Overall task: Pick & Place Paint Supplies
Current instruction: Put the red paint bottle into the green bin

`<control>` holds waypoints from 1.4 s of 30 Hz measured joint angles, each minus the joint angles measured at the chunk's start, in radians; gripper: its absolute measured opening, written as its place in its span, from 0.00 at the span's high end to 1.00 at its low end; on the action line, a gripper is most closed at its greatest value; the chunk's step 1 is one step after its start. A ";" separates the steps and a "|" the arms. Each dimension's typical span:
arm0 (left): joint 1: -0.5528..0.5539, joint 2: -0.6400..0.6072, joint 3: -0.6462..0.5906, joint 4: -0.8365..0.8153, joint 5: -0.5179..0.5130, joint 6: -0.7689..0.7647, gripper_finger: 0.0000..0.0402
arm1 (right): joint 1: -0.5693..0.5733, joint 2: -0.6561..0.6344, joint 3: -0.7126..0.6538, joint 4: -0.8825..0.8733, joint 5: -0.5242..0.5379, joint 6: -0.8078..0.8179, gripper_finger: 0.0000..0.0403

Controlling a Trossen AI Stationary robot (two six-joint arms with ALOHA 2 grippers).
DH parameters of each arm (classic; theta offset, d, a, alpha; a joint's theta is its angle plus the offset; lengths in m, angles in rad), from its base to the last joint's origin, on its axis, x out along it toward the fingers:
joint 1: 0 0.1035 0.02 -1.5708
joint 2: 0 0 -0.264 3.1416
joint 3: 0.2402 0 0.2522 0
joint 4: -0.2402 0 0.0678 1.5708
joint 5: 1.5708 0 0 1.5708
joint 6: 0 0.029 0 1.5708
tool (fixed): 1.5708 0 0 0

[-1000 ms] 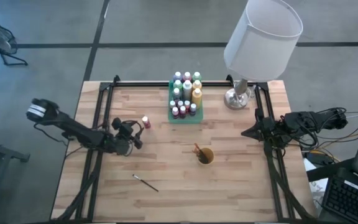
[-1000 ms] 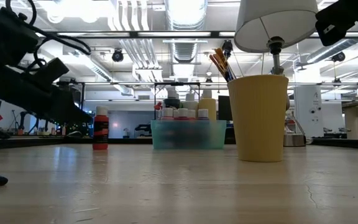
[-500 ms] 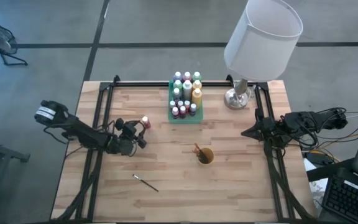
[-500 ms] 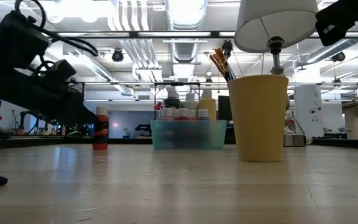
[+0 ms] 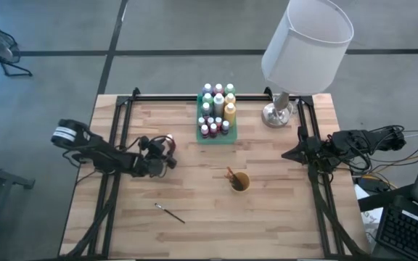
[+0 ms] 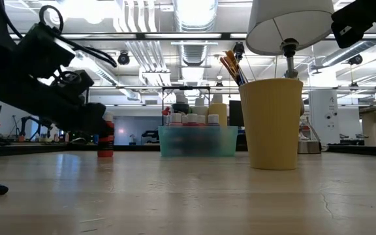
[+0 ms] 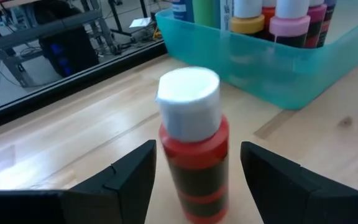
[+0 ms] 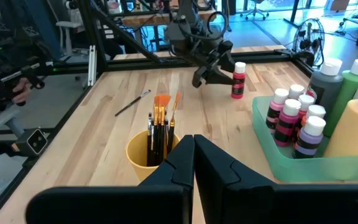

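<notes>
A lone red paint bottle (image 5: 170, 139) with a white cap stands upright on its base on the table, left of the green tray (image 5: 216, 141). My left gripper (image 5: 164, 149) is open, and its fingers stand on either side of the bottle (image 7: 193, 162) with a gap on each side. Several more bottles stand in the tray (image 8: 328, 165). A thin paintbrush (image 5: 170, 212) lies flat near the table's near edge. My right gripper (image 5: 285, 154) is shut and waits at the right edge.
A yellow cup (image 5: 239, 181) holding brushes stands at mid-table, right of the bottle. A lamp with a white shade (image 5: 307, 43) stands on its base (image 5: 278, 112) at the far right corner. Bare wood lies between the bottle and the cup.
My left gripper has moved toward the red bottle, toward the table's right and slightly toward its far edge, until its open fingers stand on either side of it. The bottle has stayed where it was.
</notes>
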 joint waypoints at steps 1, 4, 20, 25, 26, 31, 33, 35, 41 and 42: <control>0.004 0.007 0.004 0.014 0.000 0.008 0.41 | 0.000 0.000 0.000 0.000 0.000 0.000 0.98; 0.021 0.024 0.013 0.032 0.000 0.029 0.41 | 0.000 0.000 0.000 0.000 0.000 0.000 0.98; 0.071 0.079 0.031 0.083 0.010 0.046 0.51 | 0.000 0.000 0.000 0.000 0.000 0.000 0.98; 0.071 0.079 0.032 0.088 0.025 0.055 0.64 | 0.000 0.000 0.000 0.000 0.000 0.000 0.98; 0.071 0.079 0.032 0.089 0.028 0.055 0.66 | 0.000 0.000 0.000 0.000 0.000 0.000 0.98; 0.071 0.067 0.032 0.090 0.071 0.076 0.67 | 0.000 0.000 0.000 0.000 0.000 0.000 0.98; 0.071 0.047 0.032 0.088 0.123 0.085 0.65 | 0.000 0.000 0.000 0.000 0.000 0.000 0.98; 0.071 0.013 0.033 0.078 0.193 0.097 0.64 | 0.000 0.000 0.000 0.000 0.000 0.000 0.98; 0.071 -0.131 0.065 0.052 0.505 0.153 0.65 | 0.000 0.000 0.000 0.000 0.000 0.000 0.98; 0.071 -0.156 0.076 0.026 0.556 0.155 0.65 | 0.000 0.000 0.000 0.000 0.000 0.000 0.98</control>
